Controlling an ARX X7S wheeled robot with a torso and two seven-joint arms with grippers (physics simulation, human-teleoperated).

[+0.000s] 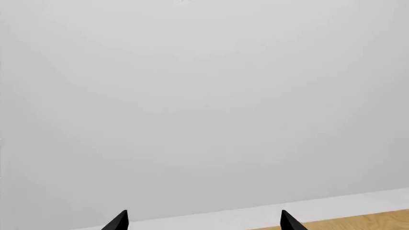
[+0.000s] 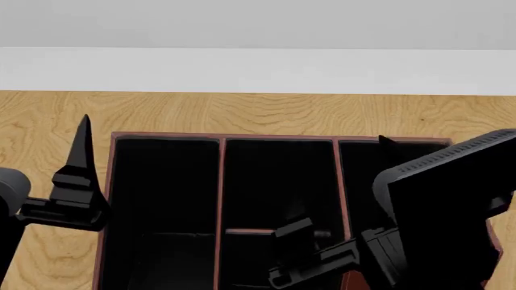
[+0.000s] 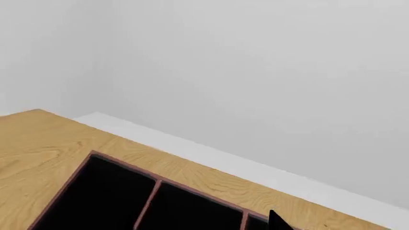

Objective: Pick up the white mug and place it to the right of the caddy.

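Note:
The white mug shows in none of the views. The caddy (image 2: 274, 138), a dark red-brown box with several black compartments, fills the lower head view; its corner also appears in the right wrist view (image 3: 124, 166). My left gripper (image 1: 204, 222) is open, its two black fingertips far apart and nothing between them, facing the wall. One of its fingers (image 2: 81, 154) stands upright just beyond the caddy's left edge. My right arm (image 2: 451, 205) hangs over the caddy's right compartment. Only one right fingertip (image 3: 278, 222) shows, far off centre, with nothing held.
The caddy stands on a light wooden table (image 2: 241, 112). A white ledge (image 2: 241, 69) and a plain grey wall (image 1: 204, 96) run behind the table's far edge. Black arm parts (image 2: 310, 257) cover much of the caddy's right side.

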